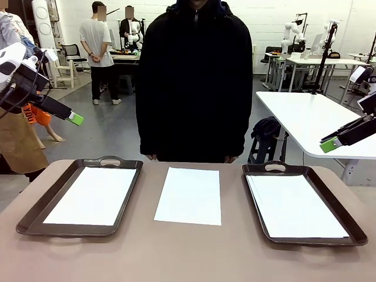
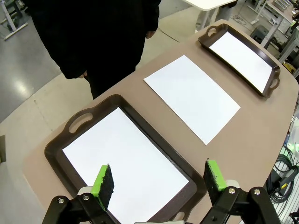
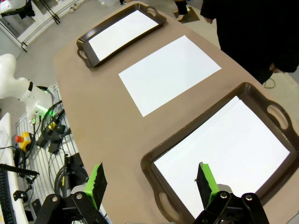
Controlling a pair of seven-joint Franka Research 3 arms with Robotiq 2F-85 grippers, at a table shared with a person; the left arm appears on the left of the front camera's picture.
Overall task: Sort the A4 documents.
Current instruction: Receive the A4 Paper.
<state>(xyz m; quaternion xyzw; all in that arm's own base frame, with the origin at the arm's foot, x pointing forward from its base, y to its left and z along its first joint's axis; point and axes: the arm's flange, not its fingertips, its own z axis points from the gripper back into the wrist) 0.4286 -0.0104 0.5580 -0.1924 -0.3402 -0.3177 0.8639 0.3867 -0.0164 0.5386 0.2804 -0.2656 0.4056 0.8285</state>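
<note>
Front view: we see one A4 sheet (image 1: pixel 188 195) lying between two paper-filled trays (image 1: pixel 35 211) on the worktop (image 1: pixel 188 252); left gripper (image 2: pixel 156 180) and right gripper (image 3: pixel 150 183) both hang released.

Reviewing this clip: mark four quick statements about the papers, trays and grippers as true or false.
1. A loose sheet lies on the bare table between the two trays. True.
2. The left tray is empty. False: a white sheet lies in it.
3. Both the left gripper and the right gripper are open, holding nothing. True.
4. The person is pressing a hand on the middle sheet. False: the person stands at the far edge, hands off the table.
</note>
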